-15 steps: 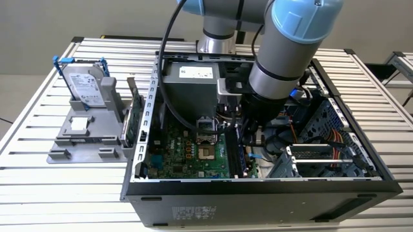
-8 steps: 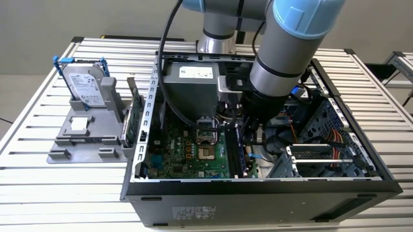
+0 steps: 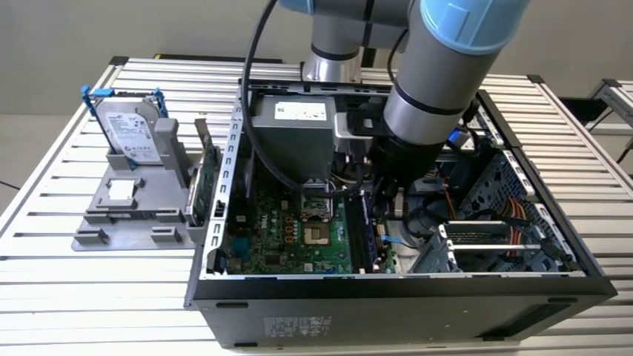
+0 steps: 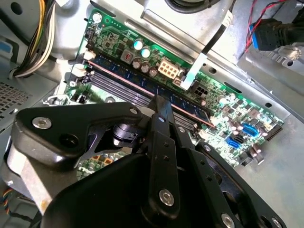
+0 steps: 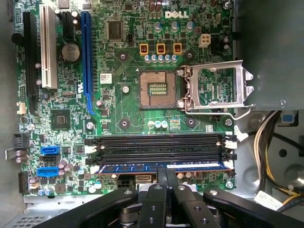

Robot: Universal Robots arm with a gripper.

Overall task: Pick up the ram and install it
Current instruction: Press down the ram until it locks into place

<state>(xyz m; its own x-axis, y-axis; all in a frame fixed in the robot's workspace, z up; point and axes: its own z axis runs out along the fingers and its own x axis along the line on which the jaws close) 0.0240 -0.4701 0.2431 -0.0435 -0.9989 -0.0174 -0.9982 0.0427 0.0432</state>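
Nearest my wrist camera, I see the gripper (image 5: 166, 176) with its jaws together, over the ram (image 5: 161, 167). The ram lies lengthwise in the motherboard (image 5: 118, 118) slot closest to the gripper; beyond it, the CPU socket (image 5: 156, 89) sits open.

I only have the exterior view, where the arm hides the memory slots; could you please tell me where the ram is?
Observer: In the first wrist view, the ram stands in the motherboard slot nearest the gripper.
Operator: Are the neighbouring slots filled?
Observer: No, the black slots beside it are empty.
Operator: Where is the gripper along the stick?
Observer: Over the ram's middle in both wrist views; I cannot confirm contact.
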